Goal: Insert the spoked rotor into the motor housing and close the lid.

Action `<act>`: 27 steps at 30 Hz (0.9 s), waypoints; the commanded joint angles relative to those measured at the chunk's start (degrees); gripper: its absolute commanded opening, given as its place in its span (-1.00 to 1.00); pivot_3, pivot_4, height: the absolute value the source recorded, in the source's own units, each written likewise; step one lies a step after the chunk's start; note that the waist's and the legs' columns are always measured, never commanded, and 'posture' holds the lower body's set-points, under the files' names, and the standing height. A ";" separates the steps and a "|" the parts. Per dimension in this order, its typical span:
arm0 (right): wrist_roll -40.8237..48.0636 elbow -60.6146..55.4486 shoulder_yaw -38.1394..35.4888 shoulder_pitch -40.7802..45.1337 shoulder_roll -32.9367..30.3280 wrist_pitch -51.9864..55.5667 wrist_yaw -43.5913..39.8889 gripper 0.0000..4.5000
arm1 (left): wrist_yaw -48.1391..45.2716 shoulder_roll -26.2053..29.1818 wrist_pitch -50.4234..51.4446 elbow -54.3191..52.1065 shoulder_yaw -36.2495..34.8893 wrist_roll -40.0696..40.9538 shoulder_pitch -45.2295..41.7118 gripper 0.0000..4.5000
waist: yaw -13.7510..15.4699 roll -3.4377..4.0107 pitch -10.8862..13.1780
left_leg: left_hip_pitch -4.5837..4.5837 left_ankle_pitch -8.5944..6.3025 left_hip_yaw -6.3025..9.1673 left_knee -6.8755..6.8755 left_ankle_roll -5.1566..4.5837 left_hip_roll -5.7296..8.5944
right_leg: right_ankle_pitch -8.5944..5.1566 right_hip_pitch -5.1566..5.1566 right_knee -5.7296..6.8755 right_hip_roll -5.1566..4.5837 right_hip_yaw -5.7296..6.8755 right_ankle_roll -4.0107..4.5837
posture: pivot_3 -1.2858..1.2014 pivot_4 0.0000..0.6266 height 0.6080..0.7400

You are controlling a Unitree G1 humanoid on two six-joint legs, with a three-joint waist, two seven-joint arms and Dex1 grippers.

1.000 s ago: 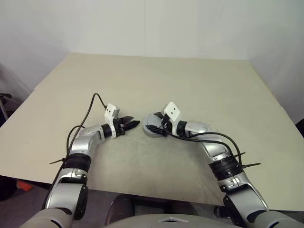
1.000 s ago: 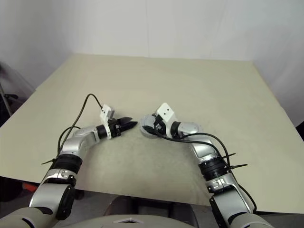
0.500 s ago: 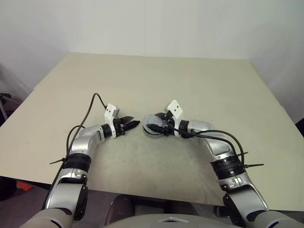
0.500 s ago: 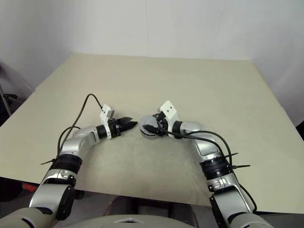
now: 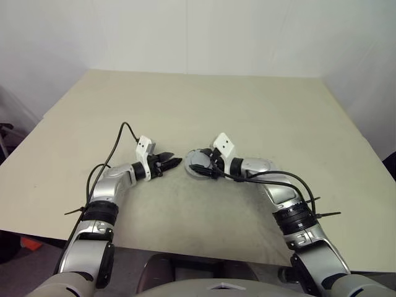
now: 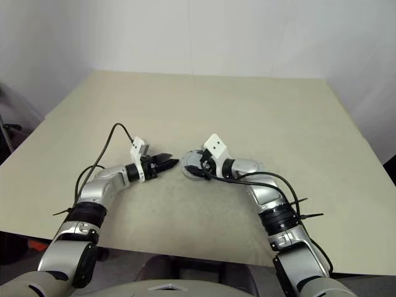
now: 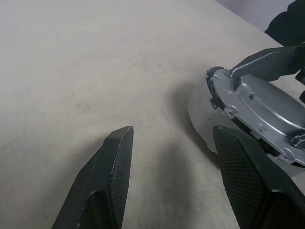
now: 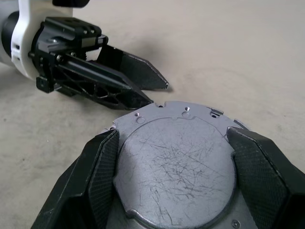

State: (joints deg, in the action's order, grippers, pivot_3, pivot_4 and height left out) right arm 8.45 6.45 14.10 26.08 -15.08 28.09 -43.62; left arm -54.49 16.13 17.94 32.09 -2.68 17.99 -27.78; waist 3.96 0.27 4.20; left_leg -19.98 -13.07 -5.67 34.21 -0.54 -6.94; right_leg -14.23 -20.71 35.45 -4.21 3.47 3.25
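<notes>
2 claws meeting almost tip to tip just below the middle of the head view, over a bare beige table. On the right of the pair: right gripper clenched across a round grey metal piece, 1 finger on each side of its rim. Scratched flat face and a flange with small holes turned toward the wrist camera. No coils on this face, so probably the lid, on top of the motor housing, though hard to tell for sure. Held about level on top of the housing, which stands on the table. On the left of the pair: left gripper spread and empty, tips just beside the piece's edge, apart from it.

Judged as the lid-closing step: lid in hand, being set on the housing. Next move likely calls for working the lid into place on the housing, grip kept square against slipping.
</notes>
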 commanded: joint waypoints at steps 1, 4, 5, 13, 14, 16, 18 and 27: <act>1.34 -1.52 -0.35 0.46 0.37 0.50 -0.51 0.40 | 0.02 0.29 -0.32 -1.98 -0.48 0.71 0.17 0.24 | -0.01 0.00 0.00 | -0.01 0.00 0.00 0.00 0.00 0.00 | 0.00 -0.01 0.00 0.00 0.00 0.00 | 0.03 -1.00 1.00; 1.87 -3.61 -0.15 0.63 0.01 0.84 -1.12 0.40 | 0.03 0.28 -0.26 -1.99 -0.49 0.70 0.26 0.24 | 0.00 0.00 0.00 | -0.02 0.00 0.00 0.00 -0.01 0.00 | 0.00 -0.07 0.00 0.00 0.00 0.00 | 0.03 -1.00 1.00; 1.95 -3.91 -0.12 0.78 0.01 1.12 -1.11 0.40 | 0.04 0.26 -0.24 -2.00 -0.49 0.70 0.27 0.24 | -0.01 0.00 0.00 | -0.02 0.00 0.00 0.00 -0.02 0.00 | 0.00 -0.12 0.00 0.00 0.00 0.00 | 0.03 -1.00 1.00; 1.25 -2.18 -0.03 1.41 0.86 0.53 0.16 0.40 | 0.09 0.25 -0.19 -2.13 -0.47 0.67 0.37 0.24 | -0.01 0.00 0.00 | -0.02 0.00 0.00 0.00 -0.02 0.00 | 0.00 -0.13 -0.01 0.00 0.00 0.00 | 0.03 -1.00 1.00; 1.68 -2.65 -0.34 1.41 1.04 0.77 0.17 0.40 | 0.09 0.29 -0.24 -2.08 -0.46 0.63 0.45 0.24 | -0.02 0.00 0.00 | -0.01 0.00 0.00 0.00 -0.02 0.00 | 0.00 -0.13 -0.01 0.00 0.00 0.00 | 0.03 -1.00 1.00; 2.02 -3.33 -0.81 1.50 1.32 0.55 0.25 0.40 | 0.07 0.37 -0.31 -1.99 -0.43 0.53 0.64 0.24 | -0.04 0.00 0.00 | -0.01 0.00 0.00 0.00 -0.02 0.00 | 0.00 -0.14 -0.01 0.00 0.00 0.00 | 0.03 -1.00 1.00; 2.10 -3.51 -1.27 1.74 1.72 0.24 0.62 0.40 | 0.09 0.43 -0.28 -1.92 -0.42 0.47 0.76 0.24 | -0.04 0.00 0.00 | -0.02 0.00 0.00 0.00 -0.02 0.00 | 0.00 -0.14 -0.01 0.00 0.00 0.00 | 0.03 -1.00 1.00; -0.21 -0.64 -0.34 2.47 1.68 -1.47 2.14 0.40 | 0.14 0.38 -0.46 -1.42 -0.49 0.42 0.45 0.24 | -0.05 0.00 0.00 | -0.02 0.00 0.00 0.00 -0.02 0.00 | 0.00 -0.15 -0.01 0.00 0.00 0.00 | 0.03 -1.00 1.00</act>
State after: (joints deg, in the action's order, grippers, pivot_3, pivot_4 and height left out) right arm 8.74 6.26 13.70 26.49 -13.95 28.36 -42.00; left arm -54.46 16.13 17.91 31.12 -2.71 17.99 -27.16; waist 3.91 0.27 4.20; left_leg -19.99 -13.07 -5.67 34.21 -0.56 -6.94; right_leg -14.23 -20.86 35.44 -4.21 3.47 3.25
